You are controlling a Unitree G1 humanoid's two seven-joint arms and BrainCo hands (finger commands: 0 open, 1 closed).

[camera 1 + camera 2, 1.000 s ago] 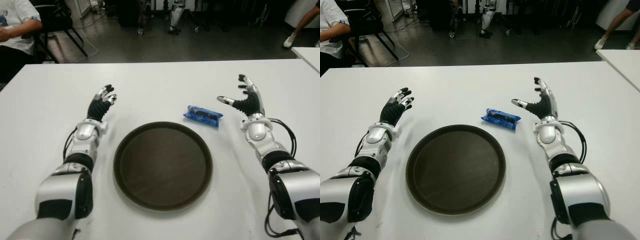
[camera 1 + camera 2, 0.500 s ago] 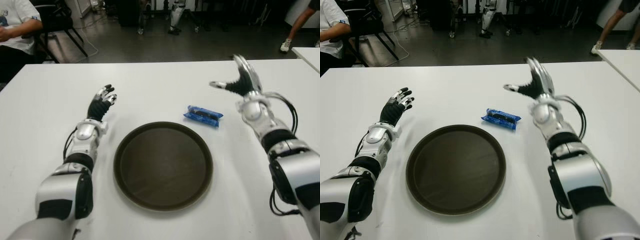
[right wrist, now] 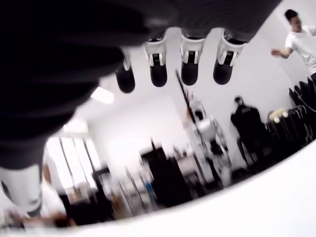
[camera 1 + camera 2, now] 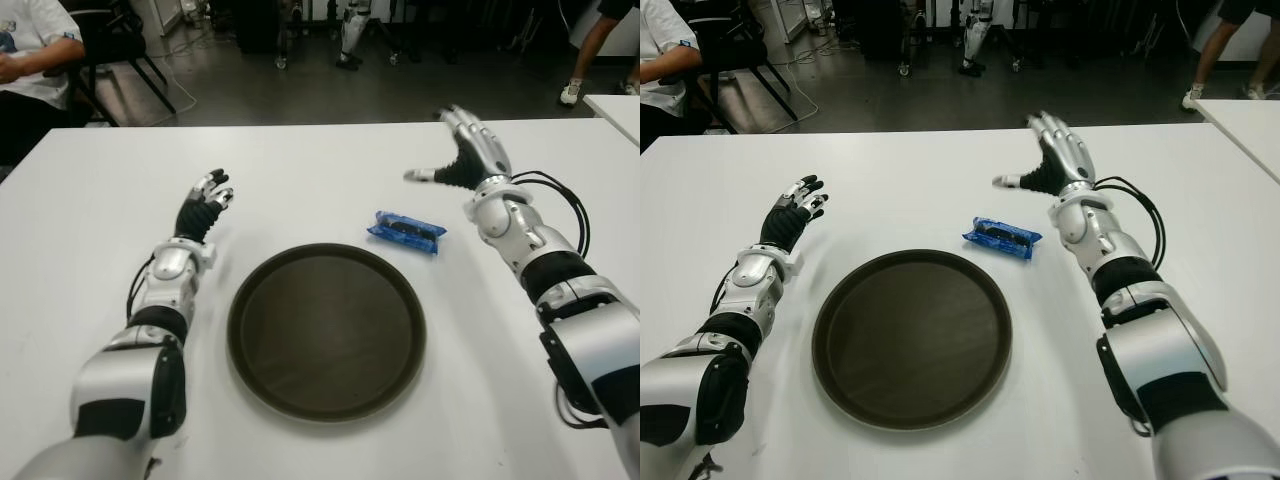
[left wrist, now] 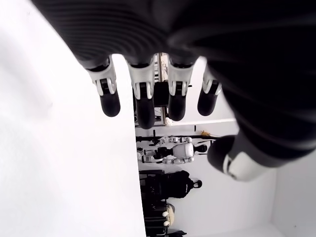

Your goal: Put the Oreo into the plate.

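Nothing was done yet: the blue-wrapped Oreo packet lay on the white tabletop beside the empty round dark-brown plate, just below the raised, open, empty right hand, while the left hand showed open to the plate's left.

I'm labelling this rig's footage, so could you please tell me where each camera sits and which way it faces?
Left eye view: on the head, facing forward and down at the white table; both arms, the round dark brown plate and the blue Oreo packet show.
Right eye view: beside it, the same scene; left hand and raised right hand open.
Left wrist view: on the left wrist, along its fingers.
Right wrist view: on the right wrist, past its fingers toward the room.
Both eye views share everything.
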